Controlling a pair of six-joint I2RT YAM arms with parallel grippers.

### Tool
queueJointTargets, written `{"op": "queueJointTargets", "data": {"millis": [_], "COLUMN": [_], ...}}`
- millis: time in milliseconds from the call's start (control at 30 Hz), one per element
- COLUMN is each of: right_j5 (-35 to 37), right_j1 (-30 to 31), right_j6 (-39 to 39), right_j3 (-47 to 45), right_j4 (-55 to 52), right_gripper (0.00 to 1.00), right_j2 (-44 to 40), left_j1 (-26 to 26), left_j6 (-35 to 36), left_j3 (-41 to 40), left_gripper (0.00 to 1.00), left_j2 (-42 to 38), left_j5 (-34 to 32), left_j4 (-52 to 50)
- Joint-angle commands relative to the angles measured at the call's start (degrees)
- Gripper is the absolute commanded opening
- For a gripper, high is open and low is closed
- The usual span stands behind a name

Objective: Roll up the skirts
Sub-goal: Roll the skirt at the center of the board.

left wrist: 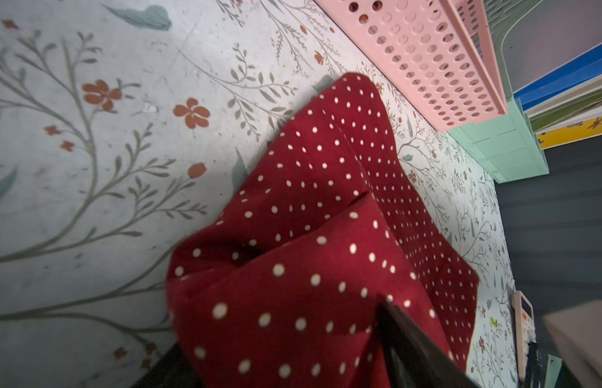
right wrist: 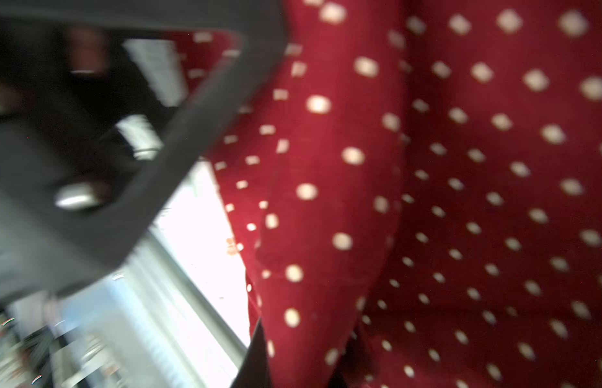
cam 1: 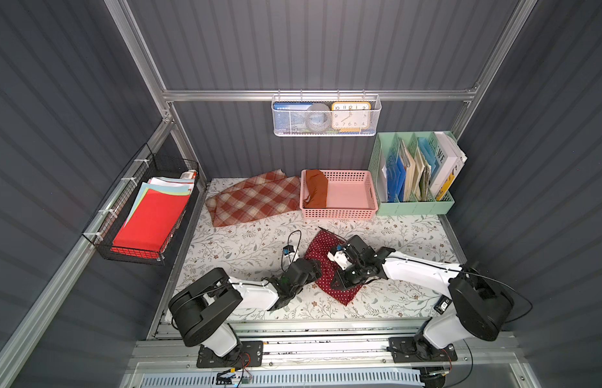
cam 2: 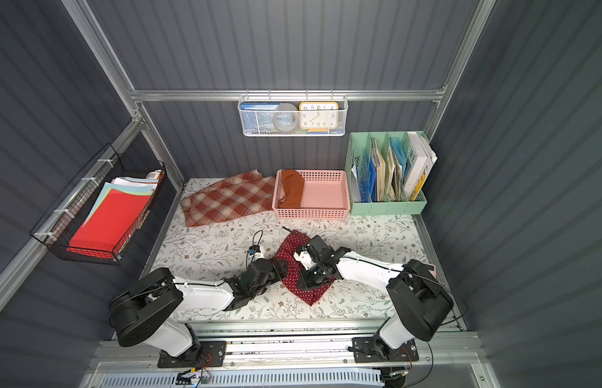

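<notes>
Rolling the polka-dot skirt (cam 1: 341,292) tight

It lies bunched at lower centre of both top views. The left gripper (cam 1: 313,268) has its fingers spread at the skirt's edge; the right gripper (cam 1: 340,281) is pinching it. Best to tuck the fold evenly, keeping both ends level

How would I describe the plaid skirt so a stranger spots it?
Find the pink perforated basket at the back of the floral table. The plaid skirt lies spread on the table beside it, away from the mint file rack. It alone is checked, red and cream.
</notes>
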Motion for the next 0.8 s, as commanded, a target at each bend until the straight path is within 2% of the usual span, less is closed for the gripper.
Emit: {"op": "queueJointTargets", "data": {"millis": [0, 133, 267, 300, 333, 367, 400, 567, 767], "right_j5": [-17.61, -21.66, -14.68, -13.12, -10.91, -8.8, -7.7, -0.81, 7.49], "right_j1": [-1.72, -4.86, -6.3, -6.24, -6.24, -6.21, -6.21, -5.8, -5.86], "right_j6": [5.45, 9.89, 8.36, 8.3, 8.19, 7.98, 7.86, 7.36, 5.88], "right_j3": [-3.45, -6.97, -8.34, -8.76, -8.94, -9.09, -9.86, -10.16, -8.64], "right_j4": [11.16, 16.75, 9.83, 8.19, 6.48, 4.13, 3.45, -0.25, -6.91], "right_gripper": [0.0, 0.0, 0.01, 0.05, 0.12, 0.25, 0.29, 0.42, 0.44], "right_j2": [1.78, 6.11, 6.02, 5.25, 4.71, 4.04, 3.23, 0.48, -6.22], "left_j1": [-0.29, -0.32, -0.3, -0.29, -0.32, -0.27, -0.33, -0.44, -0.67], "left_j6": [-1.06, -1.15, -0.79, -0.46, -0.26, -0.22, 0.1, 0.23, 0.52], "left_j3": [-0.96, -1.07, -1.05, -0.96, -0.91, -0.62, -0.54, 0.13, 0.74], "left_gripper": [0.76, 0.78, 0.8, 0.8, 0.8, 0.8, 0.81, 0.81, 0.81], "left_j2": [-0.92, -0.43, 0.04, 0.12, 0.29, 0.53, 0.78, 2.97, 5.41], "left_j5": [-2.08, -2.34, -2.77, -2.78, -2.82, -2.74, -2.67, -1.6, -0.82], "left_j4": [-3.46, -3.24, -3.07, -2.85, -2.78, -2.89, -2.58, -0.28, 1.64]}}
